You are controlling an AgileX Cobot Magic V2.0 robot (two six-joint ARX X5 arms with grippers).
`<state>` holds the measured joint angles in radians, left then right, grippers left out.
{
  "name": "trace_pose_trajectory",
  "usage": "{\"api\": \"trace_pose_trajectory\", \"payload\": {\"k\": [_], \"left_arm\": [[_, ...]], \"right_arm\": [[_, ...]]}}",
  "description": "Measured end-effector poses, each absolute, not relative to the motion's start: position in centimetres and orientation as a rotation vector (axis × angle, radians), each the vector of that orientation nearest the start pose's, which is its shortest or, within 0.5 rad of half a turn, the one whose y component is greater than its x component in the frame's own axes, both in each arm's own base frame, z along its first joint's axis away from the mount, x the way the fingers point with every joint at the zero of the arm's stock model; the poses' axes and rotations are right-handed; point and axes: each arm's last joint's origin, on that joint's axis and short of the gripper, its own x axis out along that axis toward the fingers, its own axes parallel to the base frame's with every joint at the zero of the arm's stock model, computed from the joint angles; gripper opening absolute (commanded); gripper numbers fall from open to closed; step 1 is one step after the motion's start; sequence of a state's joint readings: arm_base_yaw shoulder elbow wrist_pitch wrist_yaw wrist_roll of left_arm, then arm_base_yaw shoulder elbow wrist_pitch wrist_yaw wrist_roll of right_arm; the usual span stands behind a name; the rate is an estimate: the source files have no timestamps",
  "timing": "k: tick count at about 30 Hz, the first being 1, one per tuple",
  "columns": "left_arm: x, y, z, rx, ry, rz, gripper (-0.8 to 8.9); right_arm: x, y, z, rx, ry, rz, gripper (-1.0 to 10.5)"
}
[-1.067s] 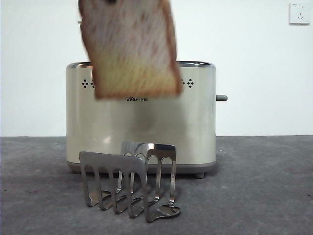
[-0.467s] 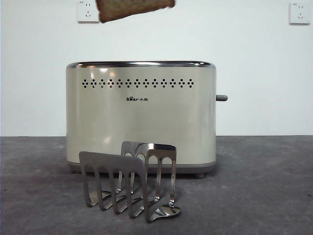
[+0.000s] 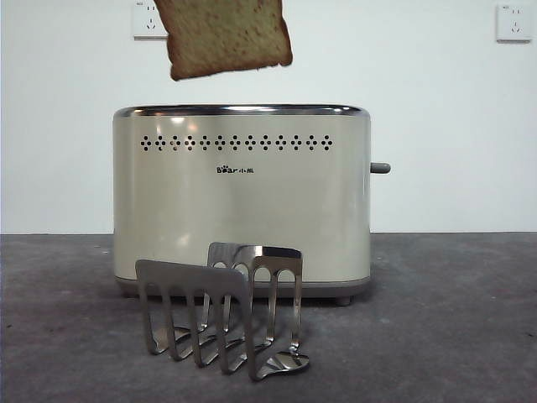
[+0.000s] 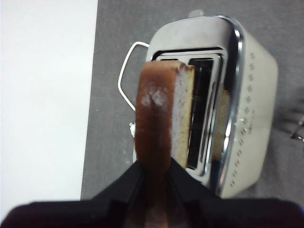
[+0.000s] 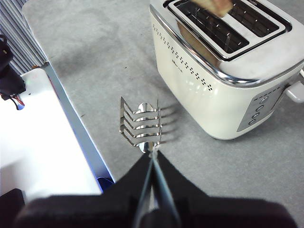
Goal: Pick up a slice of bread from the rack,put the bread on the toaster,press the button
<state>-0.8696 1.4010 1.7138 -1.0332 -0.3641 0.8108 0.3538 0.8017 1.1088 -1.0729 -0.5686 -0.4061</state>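
My left gripper point(image 4: 154, 173) is shut on the slice of bread point(image 4: 159, 123) and holds it on edge above the cream toaster point(image 4: 247, 118), over its two open slots. In the front view the bread point(image 3: 225, 38) hangs clear above the toaster's point(image 3: 242, 201) chrome rim, and its top is cut off by the frame. The grey button point(image 3: 380, 168) sticks out of the toaster's right side. The steel rack point(image 3: 222, 315) stands in front of the toaster with no bread in it. My right gripper point(image 5: 152, 156) is shut and empty, high above the rack point(image 5: 141, 124).
Two white wall sockets point(image 3: 151, 18) point(image 3: 513, 23) are on the wall behind. A white cord point(image 4: 124, 78) loops behind the toaster. A white board with a raised edge point(image 5: 47, 142) lies beside the grey table surface near the rack.
The bread rose from in front of the toaster almost out of the frame's top, then came down a little and now hangs above the toaster. The rack and toaster have not moved.
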Motion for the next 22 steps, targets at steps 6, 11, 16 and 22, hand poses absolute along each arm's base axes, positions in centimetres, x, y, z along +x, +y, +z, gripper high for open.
{"api": "trace_pose_trajectory", "payload": {"k": [6, 11, 16, 22], "left_arm": [[19.0, -20.6, 42.2, 1.229, 0.395, -0.728, -0.09], [19.9, -21.5, 41.0, 1.277, 0.432, -0.749, -0.09], [20.5, -21.9, 40.1, 1.3, 0.47, -0.764, -0.09], [21.4, -22.1, 39.3, 1.292, 0.508, -0.8, -0.09]], "right_arm": [[10.5, 5.6, 36.0, -0.27, 0.602, 1.019, 0.0], [10.5, 5.5, 36.0, -0.269, 0.603, 1.018, 0.0], [10.5, 5.5, 36.0, -0.268, 0.604, 1.018, 0.0], [10.5, 5.5, 36.0, -0.267, 0.604, 1.018, 0.0]]}}
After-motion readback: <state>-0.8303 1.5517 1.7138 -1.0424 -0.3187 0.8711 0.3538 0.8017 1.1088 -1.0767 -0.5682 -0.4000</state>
